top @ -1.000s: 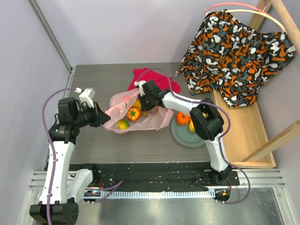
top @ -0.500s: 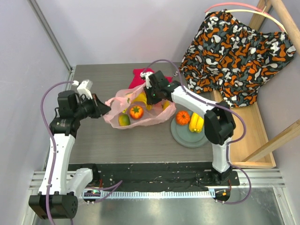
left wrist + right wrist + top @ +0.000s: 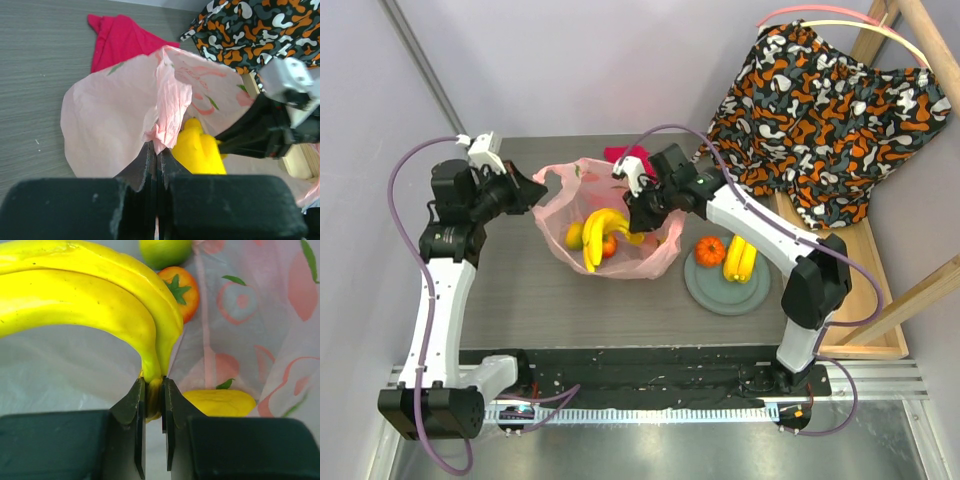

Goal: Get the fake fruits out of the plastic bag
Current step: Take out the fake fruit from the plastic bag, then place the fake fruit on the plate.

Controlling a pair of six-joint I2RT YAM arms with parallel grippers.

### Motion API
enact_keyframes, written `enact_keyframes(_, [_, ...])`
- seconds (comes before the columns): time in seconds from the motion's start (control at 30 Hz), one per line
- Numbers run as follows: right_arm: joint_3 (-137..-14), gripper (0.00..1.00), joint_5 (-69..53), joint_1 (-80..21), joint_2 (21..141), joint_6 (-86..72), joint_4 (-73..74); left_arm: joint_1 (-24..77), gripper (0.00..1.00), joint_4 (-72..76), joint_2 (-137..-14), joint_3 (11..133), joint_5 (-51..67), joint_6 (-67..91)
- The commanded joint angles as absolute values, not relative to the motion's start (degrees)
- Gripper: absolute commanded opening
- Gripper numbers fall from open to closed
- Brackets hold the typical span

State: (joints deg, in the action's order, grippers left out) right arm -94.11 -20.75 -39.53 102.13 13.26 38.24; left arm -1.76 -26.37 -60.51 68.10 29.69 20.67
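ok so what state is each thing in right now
left gripper, shut on plastic bag
right gripper, shut on banana bunch stem
plastic bag, mouth held open
banana bunch, held by stem over the bag
plate, holding orange fruit and yellow fruit
red cloth, crumpled

Jaws clamp the stem of 2 bananas (image 3: pixel 90 295); plastic bag (image 3: pixel 260 315) behind.

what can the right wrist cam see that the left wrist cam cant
Only the right wrist view: an orange-red fruit and a green fruit.
Only the left wrist view: the left gripper pinching the plastic bag at its rim, the red cloth and the patterned fabric.
Both: the bag, the bananas and the right gripper.
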Motion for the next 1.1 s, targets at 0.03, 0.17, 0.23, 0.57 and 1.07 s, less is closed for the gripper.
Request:
enact_keyframes(0.03, [-107.03, 0.01, -34.44, -38.85, 94.93, 12.15, 38.67, -2.11, 0.0, -25.84, -61.96, 69.17, 28.66, 17.85])
enact_keyframes(0.17, [-112.41, 0.01, -39.2, -37.27, 90.81, 13.07, 39.9, -2.11, 0.0, -26.28, -64.59, 69.17, 26.82, 17.23])
enact_keyframes(0.23, [-110.14, 0.01, -38.76, -36.74, 87.91, 17.64, 43.91, -2.11, 0.0, -26.19, -65.82, 70.22, 26.37, 16.79])
enact_keyframes(0.57, [-86.85, 0.01, -32.18, -29.54, 72.25, 68.42, 71.44, -3.34, 0.0, -27.6, -66.89, 71.63, 24.52, 14.68])
enact_keyframes(1.07, [-70.06, 0.02, -21.88, -26.89, 79.01, 107.73, 62.06, -5.97, 0.0, -29.71, -61.0, 67.33, 25.14, 14.85])
